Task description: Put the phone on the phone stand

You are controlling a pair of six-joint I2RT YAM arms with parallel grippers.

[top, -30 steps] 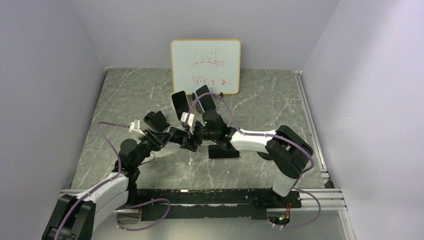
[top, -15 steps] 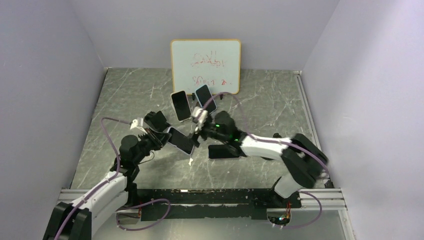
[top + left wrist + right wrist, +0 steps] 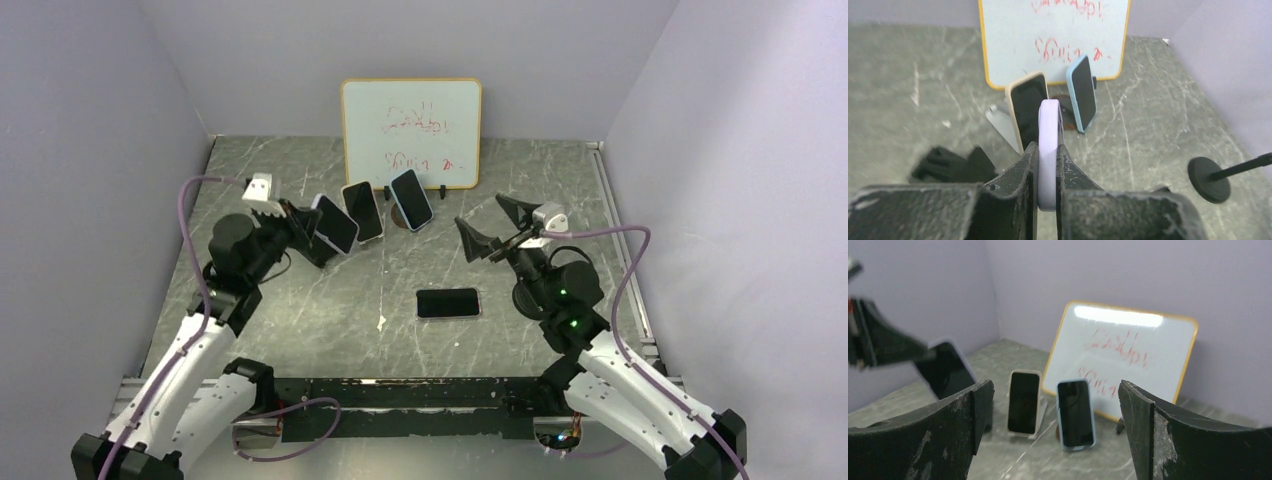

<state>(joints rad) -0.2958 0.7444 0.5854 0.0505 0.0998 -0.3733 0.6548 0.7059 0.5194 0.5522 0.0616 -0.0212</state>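
Care matters now: left claw [image 3: 1047, 150] pinches the lilac phone [image 3: 1050, 122] edge-on above the surface [image 3: 1158, 125], likely dark stand [image 3: 948, 164] low to its left, so I'd swing over and lower gently; right claw [image 3: 490, 222] gapes empty.

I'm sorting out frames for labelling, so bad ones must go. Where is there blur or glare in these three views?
Top external: sharp and evenly lit. Right wrist: the held phone is smeared at the left, and a glare band crosses the top of the whiteboard. Left wrist: the near fingers look soft, out of focus.
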